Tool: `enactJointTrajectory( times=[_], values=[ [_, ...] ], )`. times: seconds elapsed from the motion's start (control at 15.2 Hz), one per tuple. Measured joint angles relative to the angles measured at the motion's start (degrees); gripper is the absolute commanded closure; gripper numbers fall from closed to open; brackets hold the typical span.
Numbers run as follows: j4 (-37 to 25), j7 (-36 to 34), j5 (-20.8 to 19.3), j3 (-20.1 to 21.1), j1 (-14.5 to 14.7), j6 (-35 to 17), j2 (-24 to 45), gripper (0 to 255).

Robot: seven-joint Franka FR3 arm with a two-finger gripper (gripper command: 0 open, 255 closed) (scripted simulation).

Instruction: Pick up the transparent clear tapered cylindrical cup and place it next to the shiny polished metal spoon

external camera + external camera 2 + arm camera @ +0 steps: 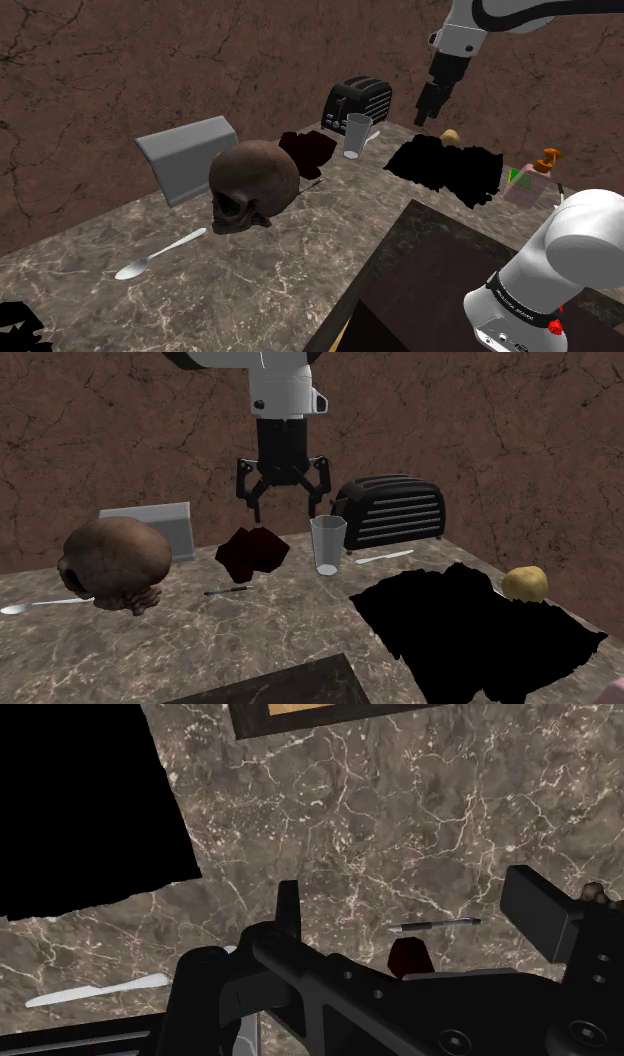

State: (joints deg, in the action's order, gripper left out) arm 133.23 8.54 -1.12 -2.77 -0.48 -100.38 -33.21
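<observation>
The clear tapered cup (357,136) (327,546) stands upright on the marble counter, in front of a black toaster (357,102) (393,510). The shiny spoon (158,254) (30,606) lies flat beside a brown skull (255,185) (113,563). My gripper (432,108) (283,502) (415,909) hangs open in the air above the counter. It is higher than the cup's rim and touches nothing. In the second exterior view it sits just left of the cup. Nothing is between the fingers (288,909).
A dark red lump (253,550) (410,957) and a thin pen (229,590) (435,923) lie beside the cup. A white knife (383,557) lies by the toaster. A jagged black area (470,622), a yellow potato-like item (524,583) and a grey slanted box (188,155) share the counter.
</observation>
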Motion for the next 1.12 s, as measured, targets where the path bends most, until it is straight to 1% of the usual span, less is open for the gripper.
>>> enactJointTrajectory(
  times=[0.33, 0.53, 0.86, 1.12],
  values=[
    [-3.6, 1.9, -1.4, -1.0, -0.3, -6.9, 9.9, 0],
    [-6.8, 2.7, -2.0, -1.3, -0.3, -10.5, 16.2, 0],
    [-13.5, 4.3, -2.7, -2.0, -0.6, -14.7, 26.5, 0],
    [-20.6, 5.8, -3.1, -2.5, -1.1, -17.0, 35.2, 0]
  ],
)
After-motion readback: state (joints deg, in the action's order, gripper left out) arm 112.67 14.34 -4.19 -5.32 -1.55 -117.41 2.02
